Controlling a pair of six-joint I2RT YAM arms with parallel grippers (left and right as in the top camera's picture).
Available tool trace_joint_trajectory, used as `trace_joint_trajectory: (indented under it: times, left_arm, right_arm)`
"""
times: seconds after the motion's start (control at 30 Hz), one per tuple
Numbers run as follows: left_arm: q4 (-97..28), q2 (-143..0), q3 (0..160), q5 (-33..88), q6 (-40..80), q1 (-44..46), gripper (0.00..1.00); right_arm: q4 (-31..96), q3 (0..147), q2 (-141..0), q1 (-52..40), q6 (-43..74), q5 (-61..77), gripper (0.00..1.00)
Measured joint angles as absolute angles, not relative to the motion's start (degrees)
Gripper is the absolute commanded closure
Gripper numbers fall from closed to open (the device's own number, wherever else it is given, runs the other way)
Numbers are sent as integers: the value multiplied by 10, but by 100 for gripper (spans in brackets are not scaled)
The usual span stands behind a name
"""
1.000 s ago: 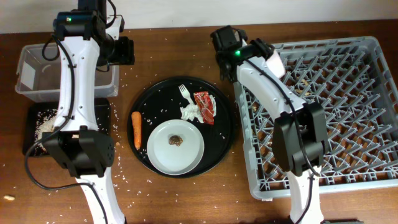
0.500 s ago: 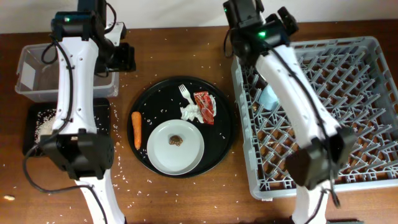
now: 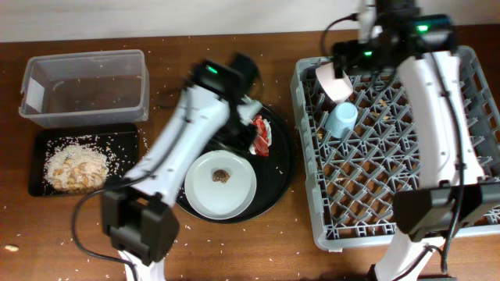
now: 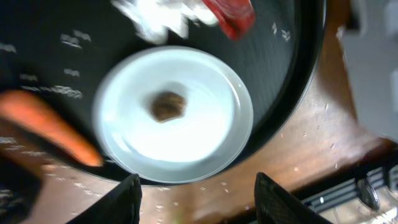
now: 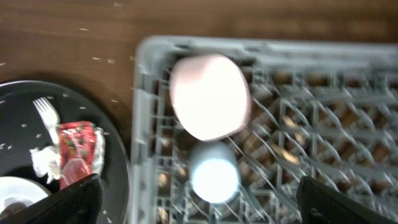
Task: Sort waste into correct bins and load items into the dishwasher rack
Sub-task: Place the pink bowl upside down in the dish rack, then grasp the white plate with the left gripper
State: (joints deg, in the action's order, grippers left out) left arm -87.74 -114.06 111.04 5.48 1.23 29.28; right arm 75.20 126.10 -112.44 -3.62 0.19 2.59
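Note:
The pale-grey plate point(image 3: 221, 184) with the brown lump point(image 3: 222, 176) lies on the round black tray. My left gripper point(image 4: 202, 204) is open and empty, held high over the plate point(image 4: 177, 115); its arm point(image 3: 205, 101) crosses the tray. The carrot point(image 4: 53, 124) lies left of the plate. The red wrapper point(image 3: 260, 134) and napkin point(image 5: 43, 163) lie behind it. The white bowl point(image 3: 334, 80) and blue cup point(image 3: 342, 119) sit in the grey rack point(image 3: 461, 226). My right gripper point(image 5: 205, 205) is open and empty above the cup point(image 5: 214, 174).
The clear tub point(image 3: 84, 86) stands at the back left. The shallow black tray point(image 3: 39, 183) in front of it holds a heap of rice point(image 3: 74, 165). A white fork point(image 5: 46, 112) lies on the round black tray point(image 3: 277, 168). Loose grains are scattered over the table.
My left arm has swung from over the clear tub to over the round tray, hiding the carrot from above. My right arm has risen and its gripper has opened wider, leaving the bowl in the rack.

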Motion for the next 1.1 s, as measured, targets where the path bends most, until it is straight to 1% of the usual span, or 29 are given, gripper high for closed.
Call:
trace_joint_trajectory:
  times: [0.03, 0.07, 0.13, 0.2, 0.27, 0.33, 0.43, 0.5, 0.57, 0.6, 0.9, 0.93, 1.0, 1.03, 1.07, 1.1]
  left_arm:
    - [-839, -1141, 1061, 55, 35, 328, 48]
    - [-807, -1143, 1030, 55, 51, 354, 49]
    - [-733, -1144, 971, 55, 74, 402, 50]
    - [-691, -1144, 915, 44, 91, 431, 50]
    - [-665, -1144, 871, 34, 108, 430, 51]
    - [-657, -1144, 863, 27, 117, 425, 57]
    - [-643, -1144, 858, 29, 115, 423, 57]
    - [-634, -1145, 851, 46, 92, 423, 68]
    - [-634, -1145, 849, 58, 74, 423, 68]
    - [-634, -1146, 849, 59, 71, 423, 71]
    - [-634, -1181, 849, 43, 106, 413, 72]
    - [-633, -1184, 849, 44, 110, 404, 74]
    - [-631, -1204, 849, 54, 116, 387, 88]
    - [-635, -1208, 852, 70, 117, 378, 97]
    - [-638, -1210, 853, 89, 120, 369, 99]
    - [-642, -1210, 854, 102, 125, 362, 99]
  right_arm:
    - [757, 1261, -1124, -12, 5, 35, 2]
    - [761, 1261, -1124, -1, 7, 43, 2]
    - [772, 1261, -1124, 10, 9, 53, 2]
    - [780, 1261, -1124, 11, 10, 60, 3]
    - [788, 1261, -1124, 11, 10, 62, 3]
    - [797, 1261, -1124, 11, 10, 64, 4]
    - [811, 1261, -1124, 11, 11, 64, 4]
    - [813, 1261, -1124, 11, 11, 64, 4]
    - [816, 1261, -1124, 11, 10, 64, 4]
    - [817, 1261, -1124, 11, 10, 64, 4]
    - [823, 1261, -1124, 11, 11, 64, 4]
    - [823, 1261, -1124, 11, 11, 64, 4]
    - [823, 1261, -1124, 11, 10, 64, 4]
    - [823, 1261, -1124, 11, 10, 64, 4]
    - [823, 1261, -1124, 11, 10, 66, 4]
    - [822, 1261, -1124, 11, 11, 66, 4]
